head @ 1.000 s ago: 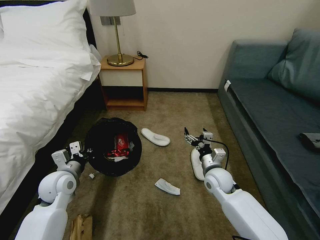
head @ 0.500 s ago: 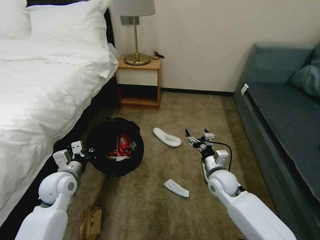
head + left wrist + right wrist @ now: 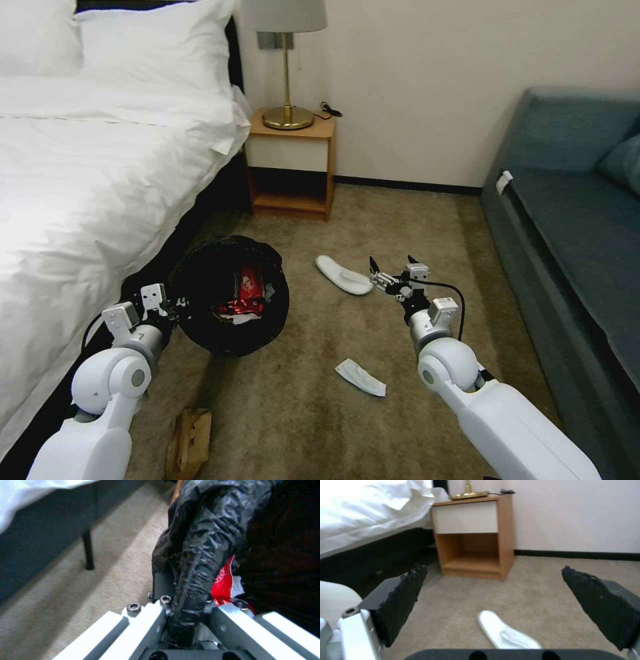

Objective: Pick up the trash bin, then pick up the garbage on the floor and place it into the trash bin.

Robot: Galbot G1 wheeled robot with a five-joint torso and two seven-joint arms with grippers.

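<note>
- Left end effector [image 3: 175,308] clamped on rim of round black bag-lined trash bin [image 3: 200,313], carrying it as mobile receptacle.
- Right end effector [image 3: 390,267] spread wide, flat white slipper [image 3: 343,275] at its 9 o'clock, ready for pickup.

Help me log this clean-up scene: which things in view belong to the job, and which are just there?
Job: trash bin, clamped at its rim by the left gripper; white slipper by the open right gripper; white wrapper; brown paper bag.
Just there: bed, nightstand, lamp, sofa.
</note>
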